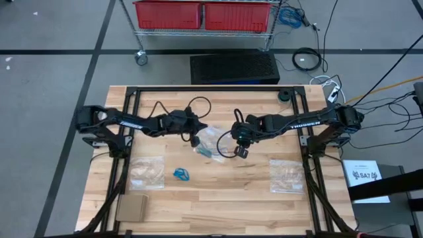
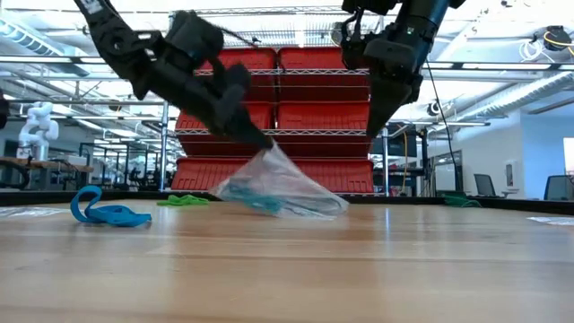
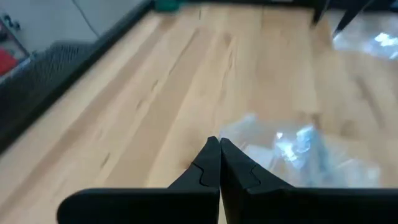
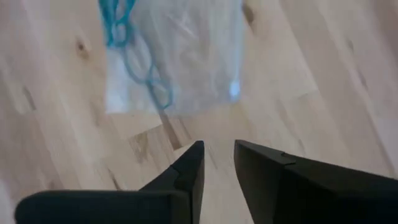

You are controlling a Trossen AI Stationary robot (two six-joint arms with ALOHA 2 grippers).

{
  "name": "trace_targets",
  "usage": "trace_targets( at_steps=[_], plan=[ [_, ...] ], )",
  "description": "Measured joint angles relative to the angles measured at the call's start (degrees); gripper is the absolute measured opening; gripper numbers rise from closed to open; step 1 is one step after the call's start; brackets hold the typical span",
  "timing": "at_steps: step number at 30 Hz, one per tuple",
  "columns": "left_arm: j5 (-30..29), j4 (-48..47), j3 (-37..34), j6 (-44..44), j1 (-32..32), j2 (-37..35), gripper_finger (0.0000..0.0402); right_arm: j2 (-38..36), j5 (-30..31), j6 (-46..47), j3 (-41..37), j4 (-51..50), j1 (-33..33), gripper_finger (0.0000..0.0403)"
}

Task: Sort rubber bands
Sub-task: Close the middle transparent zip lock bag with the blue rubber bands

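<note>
The left gripper (image 2: 265, 142), its fingers pressed together, pinches one corner of a clear plastic bag (image 2: 282, 188) and lifts that corner off the wooden table (image 1: 225, 198), while the right gripper (image 4: 217, 163) hangs just above the bag with its fingers slightly apart and nothing between them. Inside the bag lie teal rubber bands (image 4: 134, 53); a bright blue cluster (image 1: 182, 174) sits loose on the table nearby, and a green cluster (image 2: 184, 201) lies farther back. The bands look light, soft and stretchy, likely to snag together, so pinching a single loop where it stands clear seems safest.
</note>
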Motion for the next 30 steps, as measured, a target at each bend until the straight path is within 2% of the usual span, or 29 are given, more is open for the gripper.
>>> trace_targets(
  at_steps=[4, 7, 12, 15, 18, 23, 26, 30],
  plan=[
    [-3.2, 1.2, 0.0, 0.0, 1.4, 4.6, 0.0, 0.0, 1.1, -1.5, 0.0, 1.1, 0.0, 0.0074],
    [-4.3, 4.2, 0.0, 0.1, 2.8, 7.8, 0.0007, -0.1, 2.3, -2.9, -1.3, 7.8, 0.0, 0.0058],
    [-2.5, 9.4, 0.0, -0.3, 4.2, 11.2, 0.0055, 0.9, 0.5, -4.1, -9.1, 23.8, -0.8, 0.0011],
    [-1.9, 10.1, 0.0, -0.4, 4.3, 11.1, 0.009, 3.2, 0.0, -2.5, -13.9, 33.0, -1.7, 0.0004],
    [-1.7, 9.9, -0.1, -0.4, 4.3, 9.4, 0.0119, 6.2, -1.4, -1.5, -15.9, 38.8, -2.7, 0.0002],
    [-1.6, 8.8, -0.1, -0.4, 4.2, 3.8, 0.0141, 13.2, -2.6, -1.3, -15.5, 39.9, -4.2, 0.0001],
    [-1.5, 5.4, 0.0, -0.5, 4.1, -1.2, 0.0143, 15.8, -2.4, -1.6, -14.4, 40.0, -5.7, 0.0001],
    [-1.2, -3.4, 0.0, -0.5, 3.6, -8.0, 0.0143, 15.6, -1.6, -2.3, -13.3, 36.4, -8.1, 0.0]
  ],
)
